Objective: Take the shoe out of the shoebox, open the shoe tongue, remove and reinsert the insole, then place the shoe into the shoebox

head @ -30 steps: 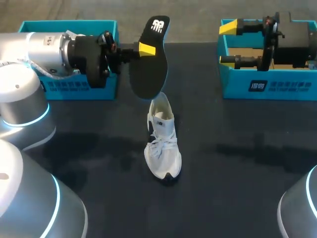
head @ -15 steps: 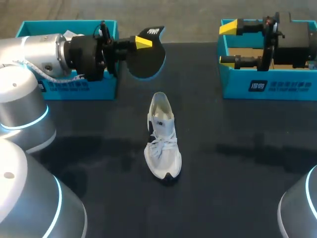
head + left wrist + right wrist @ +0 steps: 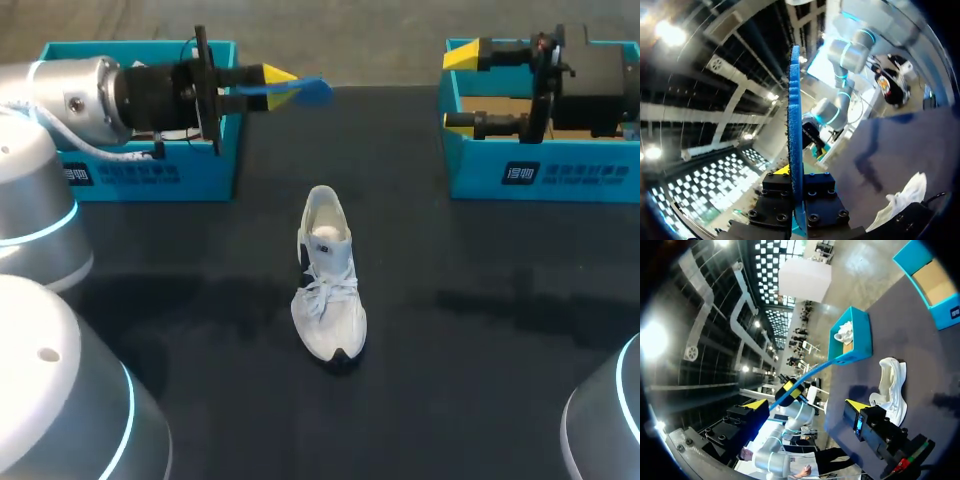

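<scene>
The white sneaker (image 3: 328, 275) is sitting upright pretty much dead center on the black table (image 3: 480, 350), toe at 6 o'clock and heel at 12. It's touching nothing and has bare tabletop all round it. The left gripper (image 3: 268, 84) is up at roughly 11 o'clock from the sneaker, clamped tight on the blue insole (image 3: 303, 92). The insole pokes out edge-on past the fingertips, in the air by the table's far edge and just off the inner far corner of the left shoebox (image 3: 150, 178). From the left wrist it's a thin blade pinched from both sides. The right gripper (image 3: 458, 88) is at 2 o'clock, hanging over the inner wall of the right shoebox (image 3: 540, 178), fingers spread wide with nothing in them. There's a big open lane of table between the two boxes.
</scene>
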Controlling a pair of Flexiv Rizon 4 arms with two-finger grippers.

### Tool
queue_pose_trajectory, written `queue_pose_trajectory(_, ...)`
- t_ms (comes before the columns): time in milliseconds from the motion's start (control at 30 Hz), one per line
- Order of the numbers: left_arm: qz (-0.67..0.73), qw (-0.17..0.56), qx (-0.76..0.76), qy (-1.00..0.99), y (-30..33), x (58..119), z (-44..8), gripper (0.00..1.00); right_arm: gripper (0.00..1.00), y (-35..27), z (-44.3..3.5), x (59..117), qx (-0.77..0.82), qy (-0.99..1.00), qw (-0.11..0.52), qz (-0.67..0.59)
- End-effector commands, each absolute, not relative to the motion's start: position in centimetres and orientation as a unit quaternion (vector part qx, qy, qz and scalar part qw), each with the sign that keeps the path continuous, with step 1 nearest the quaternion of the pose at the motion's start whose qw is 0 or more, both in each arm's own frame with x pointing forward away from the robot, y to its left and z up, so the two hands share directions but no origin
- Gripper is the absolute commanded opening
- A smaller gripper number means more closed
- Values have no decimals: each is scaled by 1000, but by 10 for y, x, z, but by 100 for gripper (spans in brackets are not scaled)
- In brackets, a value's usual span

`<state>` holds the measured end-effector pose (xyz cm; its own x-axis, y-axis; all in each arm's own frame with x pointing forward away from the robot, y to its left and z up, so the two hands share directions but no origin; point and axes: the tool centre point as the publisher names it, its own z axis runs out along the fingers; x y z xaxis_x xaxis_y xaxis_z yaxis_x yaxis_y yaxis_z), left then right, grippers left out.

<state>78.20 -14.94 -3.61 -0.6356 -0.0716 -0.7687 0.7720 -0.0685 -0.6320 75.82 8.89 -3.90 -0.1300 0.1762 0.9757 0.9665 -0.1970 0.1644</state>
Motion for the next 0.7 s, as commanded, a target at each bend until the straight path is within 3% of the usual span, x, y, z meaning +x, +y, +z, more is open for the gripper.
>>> queue_pose_trajectory(33, -771, -36, 39, 635, -150, 789, -36, 0, 100, 91, -39, 758, -552, -519, 362, -543)
queue_pose_trajectory(333, -771, -36, 39, 635, -150, 789, -36, 0, 100, 91, -39, 758, -552, -519, 362, -543)
queue_pose_trajectory(500, -749, -168, -82, 636, -151, 770, -33, 0, 100, 91, -39, 758, -552, -519, 362, -543)
queue_pose_trajectory(700, -722, -258, -171, 619, -148, 762, -32, 0, 100, 91, -39, 758, -552, -519, 362, -543)
